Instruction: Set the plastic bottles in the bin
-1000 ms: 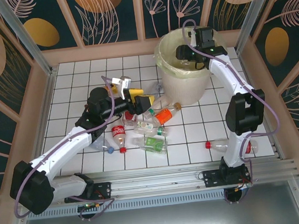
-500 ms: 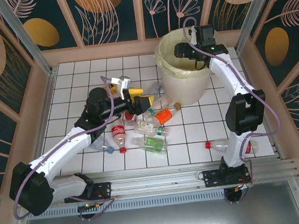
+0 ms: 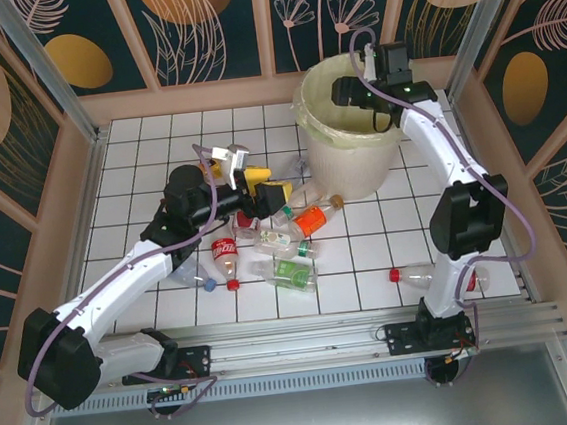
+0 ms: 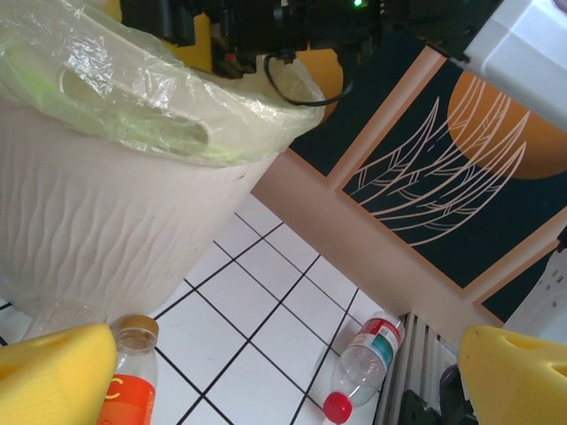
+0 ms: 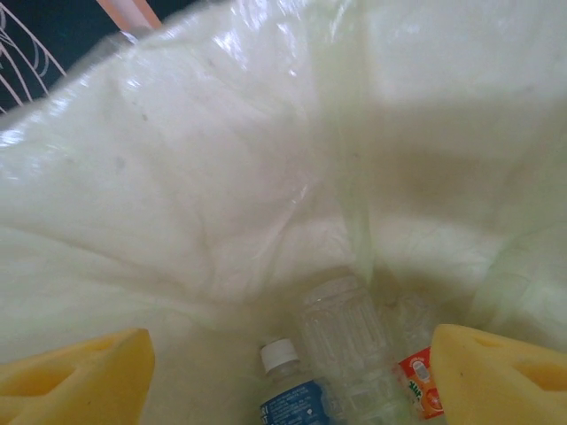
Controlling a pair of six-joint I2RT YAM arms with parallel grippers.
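The bin (image 3: 314,141) is a cream bucket lined with a yellowish bag, standing at the back right. My right gripper (image 3: 345,94) hangs over its mouth, open with nothing between the yellow pads (image 5: 71,381). Below it, bottles lie in the bag: a blue-labelled one (image 5: 297,398), a clear one (image 5: 350,341) and an orange-labelled one (image 5: 416,385). More plastic bottles lie in a heap on the tiles, among them a Coca-Cola (image 3: 225,250), an orange-labelled one (image 3: 311,219) and a green-labelled one (image 3: 294,271). My left gripper (image 3: 260,178) is open above the heap's far edge, facing the bin wall (image 4: 106,204).
A lone red-capped bottle (image 3: 422,275) lies near the right arm's base, also in the left wrist view (image 4: 365,359). Wooden walls close in the tiled floor (image 3: 139,176), and an aluminium rail (image 3: 305,331) runs along the near edge.
My right gripper's jaws have opened wider over the bin and its wrist has risen slightly. The left arm has hardly moved.
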